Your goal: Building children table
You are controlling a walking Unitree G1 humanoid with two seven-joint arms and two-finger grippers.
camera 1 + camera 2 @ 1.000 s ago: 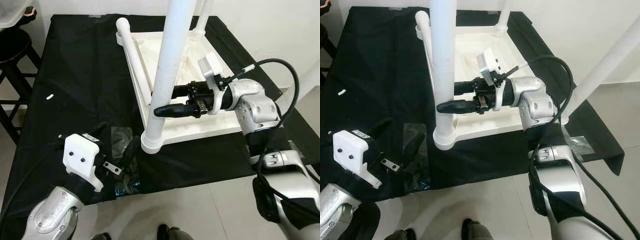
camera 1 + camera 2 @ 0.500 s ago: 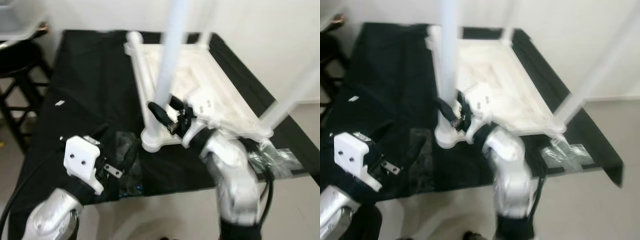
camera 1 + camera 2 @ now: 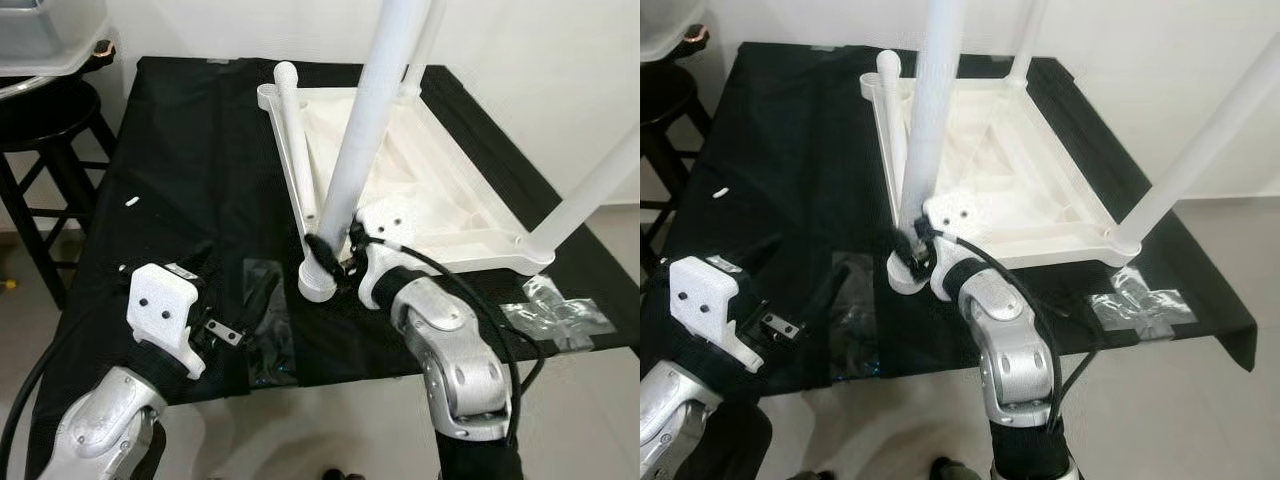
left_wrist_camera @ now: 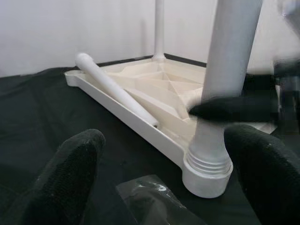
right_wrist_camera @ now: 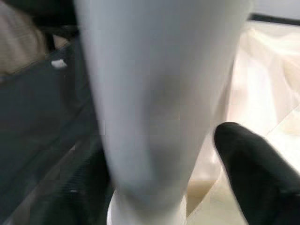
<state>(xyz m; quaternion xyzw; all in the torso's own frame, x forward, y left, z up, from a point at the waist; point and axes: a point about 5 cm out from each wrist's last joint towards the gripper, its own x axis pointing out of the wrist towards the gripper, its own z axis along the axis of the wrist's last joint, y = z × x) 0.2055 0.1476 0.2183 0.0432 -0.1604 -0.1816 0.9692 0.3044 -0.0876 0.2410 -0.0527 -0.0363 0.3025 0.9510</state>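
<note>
right gripper (image 3: 330, 252) jaws open low around near-corner table leg (image 3: 355, 165) | smooth, stiff, light plastic; grip by socket | left gripper (image 3: 235, 320) jaws released over counter (image 3: 180, 150)

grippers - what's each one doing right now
Left gripper: open, holding nothing, over the black cloth.
Right gripper: around the near leg low down; it is open, not clamped.

White upturned table top (image 3: 400, 160) and white legs (image 3: 355, 170), plain black cloth (image 3: 180, 150), black stool (image 3: 45, 120), silver arms, black fingers (image 4: 70, 178), clear plastic bag (image 3: 268, 330).
</note>
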